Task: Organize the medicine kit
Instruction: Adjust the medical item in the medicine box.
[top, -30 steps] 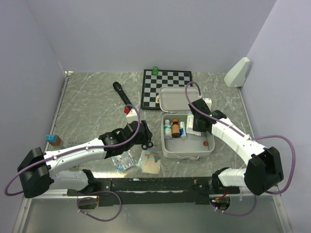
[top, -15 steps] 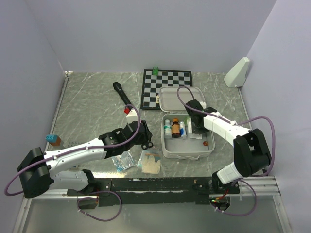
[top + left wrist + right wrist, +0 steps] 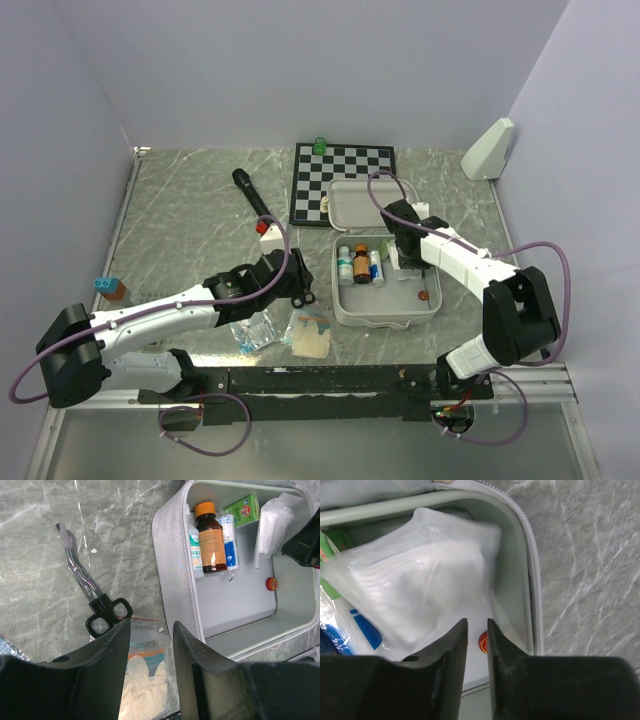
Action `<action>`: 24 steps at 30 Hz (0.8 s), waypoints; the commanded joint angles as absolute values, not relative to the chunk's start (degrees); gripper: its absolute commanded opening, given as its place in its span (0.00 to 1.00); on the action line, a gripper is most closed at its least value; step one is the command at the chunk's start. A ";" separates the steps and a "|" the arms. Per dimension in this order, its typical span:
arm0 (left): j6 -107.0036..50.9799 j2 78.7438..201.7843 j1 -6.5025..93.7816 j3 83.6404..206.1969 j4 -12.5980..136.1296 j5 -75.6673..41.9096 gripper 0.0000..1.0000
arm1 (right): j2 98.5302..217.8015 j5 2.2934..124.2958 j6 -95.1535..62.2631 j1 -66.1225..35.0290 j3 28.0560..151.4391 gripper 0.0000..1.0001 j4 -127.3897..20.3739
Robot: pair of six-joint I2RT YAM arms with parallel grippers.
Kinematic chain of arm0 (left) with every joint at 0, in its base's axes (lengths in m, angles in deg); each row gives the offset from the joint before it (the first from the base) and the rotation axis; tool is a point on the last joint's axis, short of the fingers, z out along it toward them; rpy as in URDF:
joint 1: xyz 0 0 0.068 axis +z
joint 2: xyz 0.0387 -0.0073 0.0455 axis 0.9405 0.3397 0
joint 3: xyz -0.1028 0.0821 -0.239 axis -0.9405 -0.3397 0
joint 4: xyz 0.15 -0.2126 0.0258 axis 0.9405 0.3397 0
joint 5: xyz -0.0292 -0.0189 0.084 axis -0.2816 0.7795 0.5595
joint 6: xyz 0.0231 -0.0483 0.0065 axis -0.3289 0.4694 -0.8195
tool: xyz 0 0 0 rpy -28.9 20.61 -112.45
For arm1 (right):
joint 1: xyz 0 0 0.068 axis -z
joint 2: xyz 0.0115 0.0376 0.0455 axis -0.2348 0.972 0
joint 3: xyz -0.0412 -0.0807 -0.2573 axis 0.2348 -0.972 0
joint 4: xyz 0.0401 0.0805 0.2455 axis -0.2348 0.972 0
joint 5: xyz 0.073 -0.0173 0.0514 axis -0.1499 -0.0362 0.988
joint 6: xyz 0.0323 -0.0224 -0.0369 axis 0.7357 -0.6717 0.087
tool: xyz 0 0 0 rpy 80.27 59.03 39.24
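1. The medicine kit (image 3: pixel 385 303) lies open on the bench (image 3: pixel 190 210), right of centre; its lid is folded back flat toward the chessboard (image 3: pixel 345 175); the near half of the tray is mostly bare.
2. Along the tray's far wall lie small bottles, an amber bottle (image 3: pixel 210 540) and a green box (image 3: pixel 242 510); a white gauze packet (image 3: pixel 420 580) fills the far right corner; a small red cap (image 3: pixel 483 642) sits loose near the right wall.
3. The right pincer (image 3: pixel 476 625) hangs over that corner, just above the packet; its jaws stand a narrow slit apart with nothing between them.
4. The left pincer (image 3: pixel 151 625) hovers left of the kit, about half open and empty, above a bag of gloves (image 3: pixel 145 660); black-handled scissors (image 3: pixel 100 604) lie just beside the bag.
5. The step in hand looks like seating the packet and clearing off; the right arm would do best to widen its jaws a little and rise straight up, so no finger drags the soft packet or catches the zipped rim.
6. For the gloves, the left arm should come down on the bag's middle, clear of the scissor handles; the bare near floor of the tray seems the natural spot.
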State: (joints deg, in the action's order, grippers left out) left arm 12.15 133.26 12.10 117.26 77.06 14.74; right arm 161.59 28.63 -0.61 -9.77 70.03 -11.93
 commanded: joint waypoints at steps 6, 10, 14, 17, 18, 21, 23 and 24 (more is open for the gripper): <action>11.82 132.89 12.31 119.07 76.17 14.15 0.44 | 152.50 30.42 1.79 -10.15 70.19 0.41 -11.91; 12.09 132.97 12.31 118.89 75.74 13.62 0.44 | 152.58 33.23 2.84 -10.15 69.49 0.32 -15.60; 12.09 132.89 12.31 119.16 76.44 13.88 0.44 | 157.49 36.48 3.37 -8.75 70.36 0.23 -17.89; 12.18 132.53 12.31 118.89 76.53 14.06 0.44 | 161.18 40.17 3.63 -7.69 70.19 0.19 -20.17; 12.18 132.27 12.31 118.63 76.44 13.97 0.44 | 161.89 41.49 3.63 -7.60 70.01 0.18 -21.13; 12.18 132.27 12.31 118.28 76.26 13.97 0.44 | 164.79 42.91 4.07 -7.25 70.36 0.18 -21.50; 12.00 132.62 12.31 118.45 76.18 13.97 0.44 | 166.55 42.82 4.69 -6.29 70.89 0.18 -21.14; 12.00 132.80 12.31 118.54 76.26 13.97 0.45 | 167.25 42.73 4.95 -5.67 71.06 0.17 -21.14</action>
State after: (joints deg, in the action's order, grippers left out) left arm 12.18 133.26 12.10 117.26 77.04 14.15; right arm 165.49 41.11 3.22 -7.59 69.95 -19.43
